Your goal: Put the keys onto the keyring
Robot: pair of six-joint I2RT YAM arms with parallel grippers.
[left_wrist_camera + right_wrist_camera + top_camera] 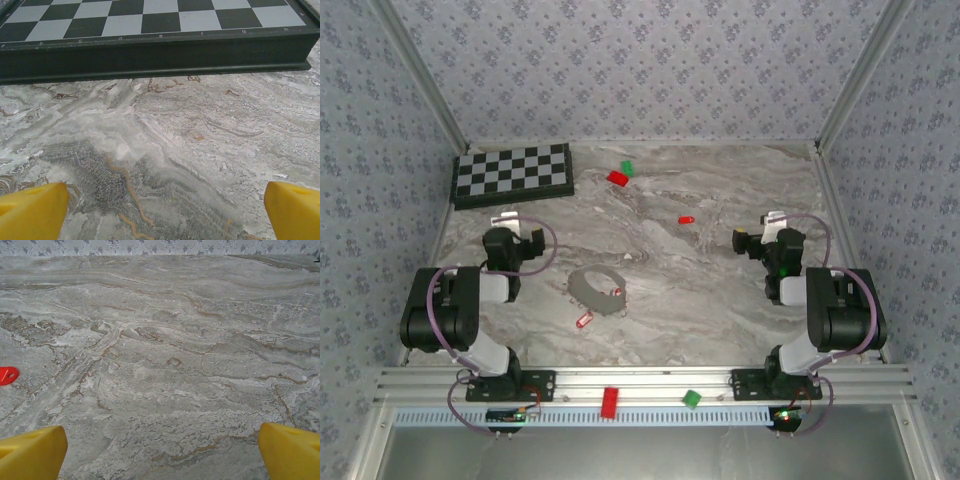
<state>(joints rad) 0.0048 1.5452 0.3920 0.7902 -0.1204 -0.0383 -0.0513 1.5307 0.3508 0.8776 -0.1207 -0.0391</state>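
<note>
Top external: keyring (585,292) sits well off table (720,285) edges.

Bright, even light; soft shadows

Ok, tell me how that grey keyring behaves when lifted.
The keyring lies as a flat, uneven band loop, so it probably sags and folds when lifted. It looks thin, so likely light; a push would probably slide it across the smooth table.
</note>
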